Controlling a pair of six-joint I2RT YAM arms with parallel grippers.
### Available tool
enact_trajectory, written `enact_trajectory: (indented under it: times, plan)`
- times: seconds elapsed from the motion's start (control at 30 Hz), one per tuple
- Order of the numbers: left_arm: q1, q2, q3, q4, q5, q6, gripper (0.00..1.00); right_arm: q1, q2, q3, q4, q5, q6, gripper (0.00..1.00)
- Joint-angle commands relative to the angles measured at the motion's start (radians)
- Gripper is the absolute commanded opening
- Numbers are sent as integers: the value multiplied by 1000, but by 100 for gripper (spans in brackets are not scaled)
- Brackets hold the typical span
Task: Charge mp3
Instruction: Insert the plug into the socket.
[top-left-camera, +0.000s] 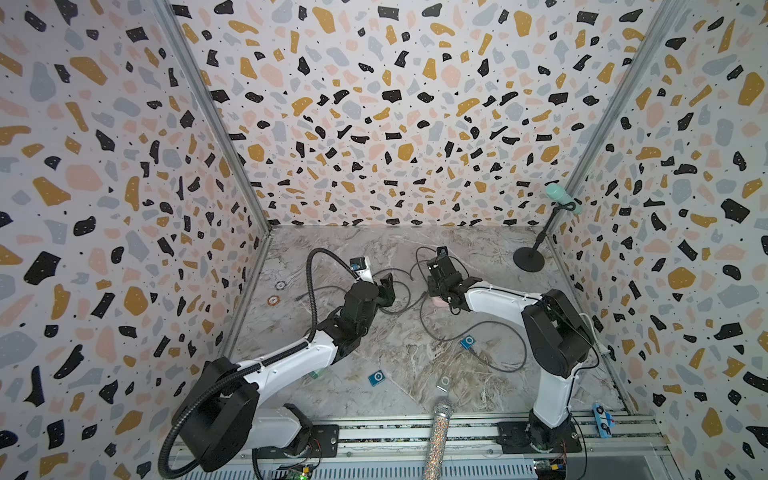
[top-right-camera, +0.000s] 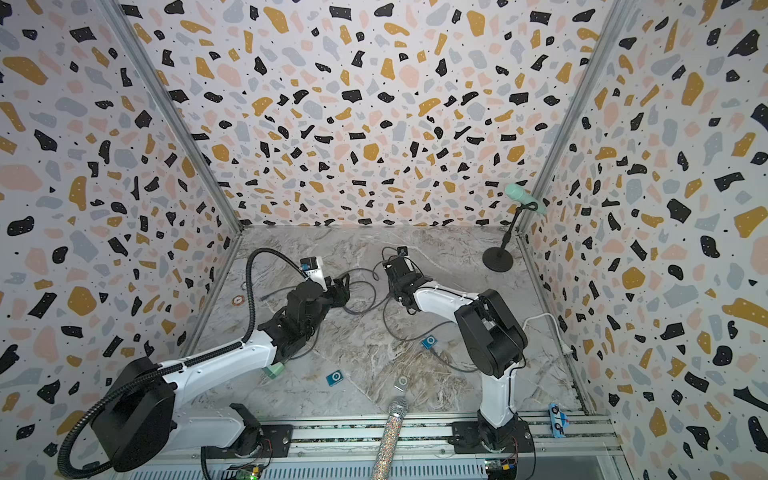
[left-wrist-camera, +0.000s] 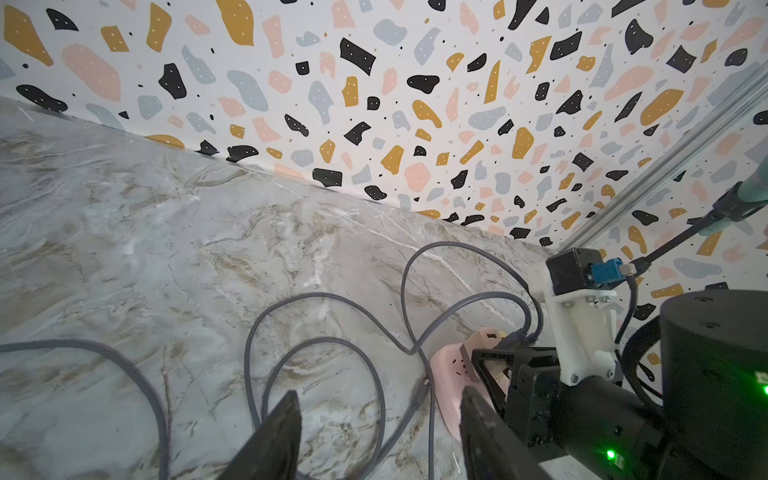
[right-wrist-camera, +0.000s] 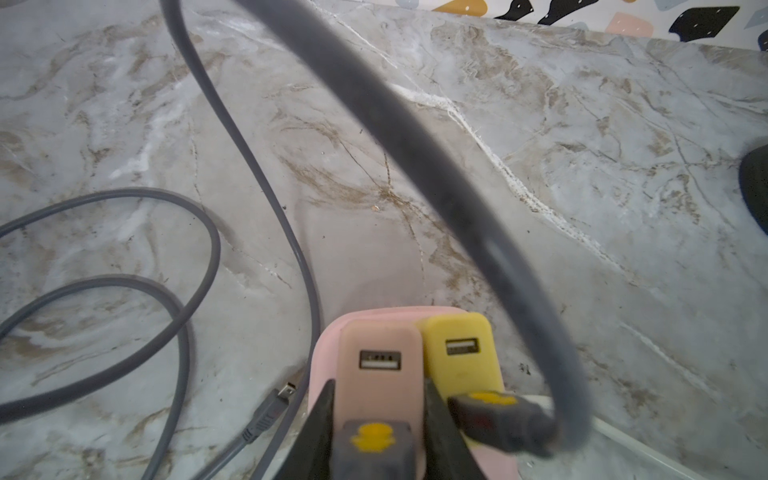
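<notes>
left gripper (left-wrist-camera: 380, 395): wide; holds nothing; over grey cables (left-wrist-camera: 316, 294) | right gripper (right-wrist-camera: 379, 384): narrow; pinching grey plug (right-wrist-camera: 374, 449) by the pink charger (right-wrist-camera: 380, 345)

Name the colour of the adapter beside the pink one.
Yellow USB adapter, best in right wrist view.

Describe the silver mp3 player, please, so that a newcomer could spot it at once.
Start at the glittery microphone lying across the front rail. Just beyond its head lies the small silver mp3 player. The blue player to its left and the blue player farther back share its square shape; it alone is pale grey.
</notes>
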Motion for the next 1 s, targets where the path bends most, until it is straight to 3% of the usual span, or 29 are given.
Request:
enact_trajectory:
  times: [0.0, 0.97]
  plan:
    - [6, -6, 24, 35, 8, -12, 61, -6, -5, -13, 13, 18, 14, 0]
    - [6, 19, 21, 48, 39, -47, 60, 0, -54, -69, 137, 63, -32, 0]
